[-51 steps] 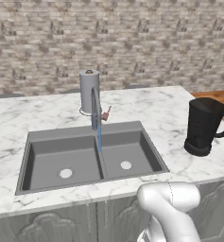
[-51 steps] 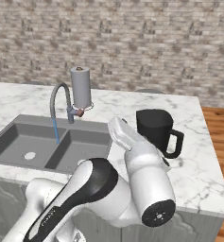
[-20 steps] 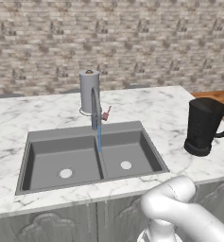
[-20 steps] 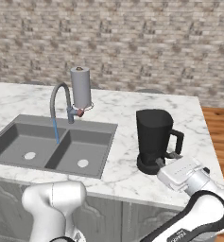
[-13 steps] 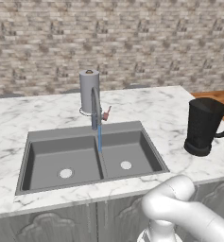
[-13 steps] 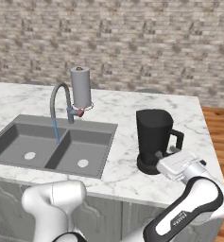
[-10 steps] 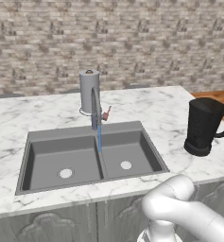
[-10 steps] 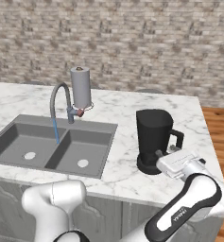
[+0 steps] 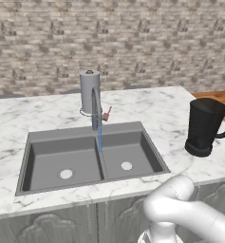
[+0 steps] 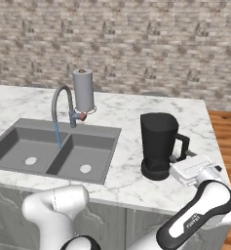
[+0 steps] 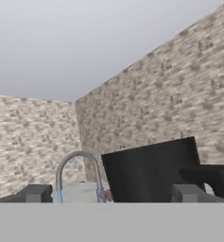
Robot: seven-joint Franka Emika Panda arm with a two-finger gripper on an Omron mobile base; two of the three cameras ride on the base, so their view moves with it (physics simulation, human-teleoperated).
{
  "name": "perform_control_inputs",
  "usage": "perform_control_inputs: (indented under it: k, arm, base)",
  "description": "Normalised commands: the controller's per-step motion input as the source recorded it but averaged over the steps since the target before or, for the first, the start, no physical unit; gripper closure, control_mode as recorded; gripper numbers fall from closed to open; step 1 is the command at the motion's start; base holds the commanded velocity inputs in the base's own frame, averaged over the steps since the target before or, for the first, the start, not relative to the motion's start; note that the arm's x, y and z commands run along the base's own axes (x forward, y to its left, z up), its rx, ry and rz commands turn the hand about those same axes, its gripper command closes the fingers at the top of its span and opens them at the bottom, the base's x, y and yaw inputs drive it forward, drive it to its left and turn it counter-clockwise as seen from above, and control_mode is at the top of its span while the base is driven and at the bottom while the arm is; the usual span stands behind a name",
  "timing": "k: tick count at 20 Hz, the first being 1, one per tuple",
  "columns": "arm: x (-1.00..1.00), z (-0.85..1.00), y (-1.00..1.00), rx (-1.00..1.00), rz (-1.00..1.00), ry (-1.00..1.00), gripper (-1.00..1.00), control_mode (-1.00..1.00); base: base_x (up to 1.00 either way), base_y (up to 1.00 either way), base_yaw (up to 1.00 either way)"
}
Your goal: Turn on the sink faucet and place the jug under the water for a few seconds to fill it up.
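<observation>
The gripper shows just two dark tips, so how wide it stands is hard to tell. The jug is cut off low down. In the left base view, the jug's handle runs off the edge.

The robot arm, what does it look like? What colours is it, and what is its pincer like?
The arm is smooth, rounded and glossy white, like fat bent tubes. One dark joint band has small white lettering, too small to read. Its hand is a flat, pale boxy block. In the hand view the pincer has two small, square, dark grey finger tips.
</observation>
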Motion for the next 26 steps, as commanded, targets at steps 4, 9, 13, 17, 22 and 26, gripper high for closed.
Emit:
perform_control_inputs:
  k: [4,9,13,17,22,26]
  arm:
    - [0.36,-0.22,-0.13,-0.01,-0.01,-0.03,-1.0,-1.0]
    - [0.29,-0.36,-0.24,-0.01,-0.01,-0.03,-1.0,-1.0]
    - [0.17,-0.41,-0.39,-0.02,-0.03,-0.04,-1.0,-1.0]
    - [0.23,-0.37,-0.41,-0.02,0.0,-0.05,-1.0,-1.0]
    - [0.39,-0.24,-0.11,0.0,0.0,-0.01,-1.0,-1.0]
    - [0.41,-0.22,-0.16,0.0,0.0,0.0,-1.0,-1.0]
  base:
    - [0.0,0.0,0.0]
    - [0.0,0.0,0.0]
    - [0.0,0.0,0.0]
    - [0.0,0.0,0.0]
    - [0.0,0.0,0.0]
    - [0.0,0.0,0.0]
